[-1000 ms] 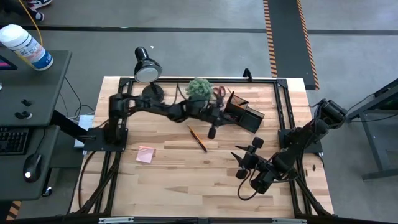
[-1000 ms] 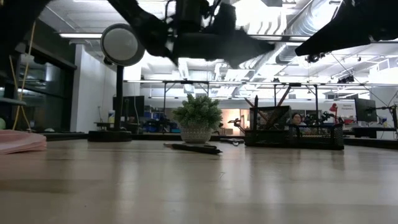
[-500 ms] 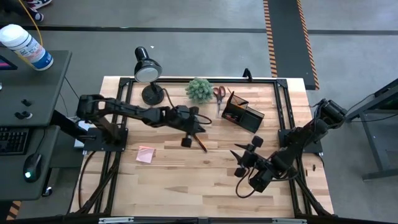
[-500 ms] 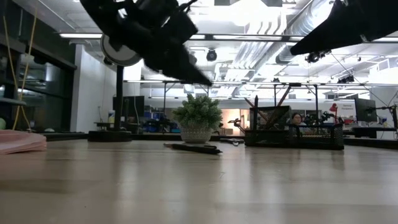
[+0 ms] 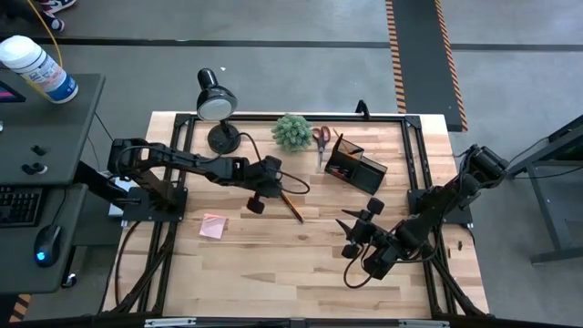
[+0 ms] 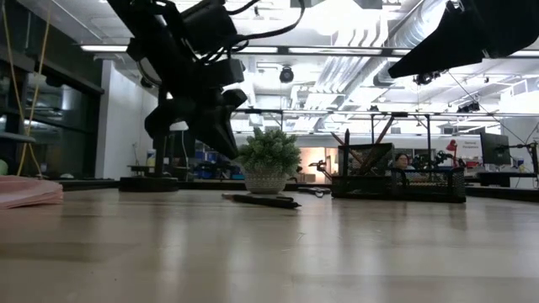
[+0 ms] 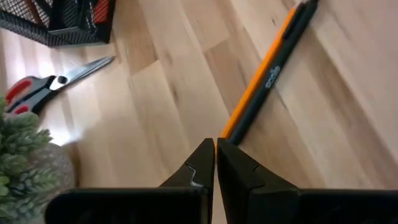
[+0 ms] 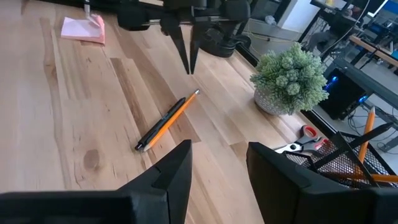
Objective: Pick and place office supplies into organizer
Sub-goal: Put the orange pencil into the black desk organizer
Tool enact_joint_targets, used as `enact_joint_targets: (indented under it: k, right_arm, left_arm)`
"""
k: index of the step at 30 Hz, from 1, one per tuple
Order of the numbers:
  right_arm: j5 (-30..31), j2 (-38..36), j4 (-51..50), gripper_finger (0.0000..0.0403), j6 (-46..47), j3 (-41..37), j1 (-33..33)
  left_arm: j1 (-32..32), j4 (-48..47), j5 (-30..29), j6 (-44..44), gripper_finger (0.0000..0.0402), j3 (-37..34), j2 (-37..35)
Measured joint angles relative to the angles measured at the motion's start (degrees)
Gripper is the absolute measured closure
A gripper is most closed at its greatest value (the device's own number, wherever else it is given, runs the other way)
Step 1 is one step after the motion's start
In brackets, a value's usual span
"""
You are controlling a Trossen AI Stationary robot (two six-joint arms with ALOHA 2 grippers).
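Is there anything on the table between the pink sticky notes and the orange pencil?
A black pen. In the high view, only bare wood lies between the pink sticky notes and the pen beside the orange pencil. The shut left gripper hangs just above that stretch, by the pencil.

My left gripper (image 5: pixel 257 205) hangs over the desk's middle, fingers pressed together and empty. My right gripper (image 5: pixel 351 239) waits right of the middle, fingers apart.

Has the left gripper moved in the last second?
Yes. In the high view the left gripper, shut, pulled back from beside the organizer leftward, past the pencil.
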Motion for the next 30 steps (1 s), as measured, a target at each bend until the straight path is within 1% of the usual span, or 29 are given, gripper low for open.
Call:
enact_joint_targets:
  k: [9,13,15,19,26,28,30]
  right_arm:
    - [0.0,0.0,0.5,0.0258,-0.6,0.0,0.0]
    - [0.4,0.0,0.5,0.0258,-1.2,0.0,0.0]
    - [0.4,0.0,0.9,0.0258,-1.8,0.0,0.0]
    - [0.5,0.0,0.9,0.0258,-2.0,0.0,-0.4]
    - [-0.1,0.0,0.9,0.0258,-2.0,0.0,-0.7]
    - [-0.1,0.0,0.9,0.0258,-2.0,0.0,-0.7]
    - [-0.1,0.0,0.9,0.0258,-2.0,0.0,-0.7]
  left_arm:
    - [-0.5,-3.2,-4.2,11.4,0.0394,0.0,0.0]
    - [-3.2,-5.0,-9.8,15.1,0.0394,1.4,0.8]
    - [-4.8,-7.8,-13.0,15.1,0.0394,3.4,1.8]
    - [-6.6,-14.8,-17.1,14.7,0.0394,9.2,5.3]
    - [-6.4,-24.8,-22.0,13.6,0.0394,19.0,12.8]
    - [-6.4,-27.4,-22.6,13.6,0.0394,21.2,14.6]
    - [-6.4,-27.8,-22.0,13.6,0.0394,23.6,16.7]
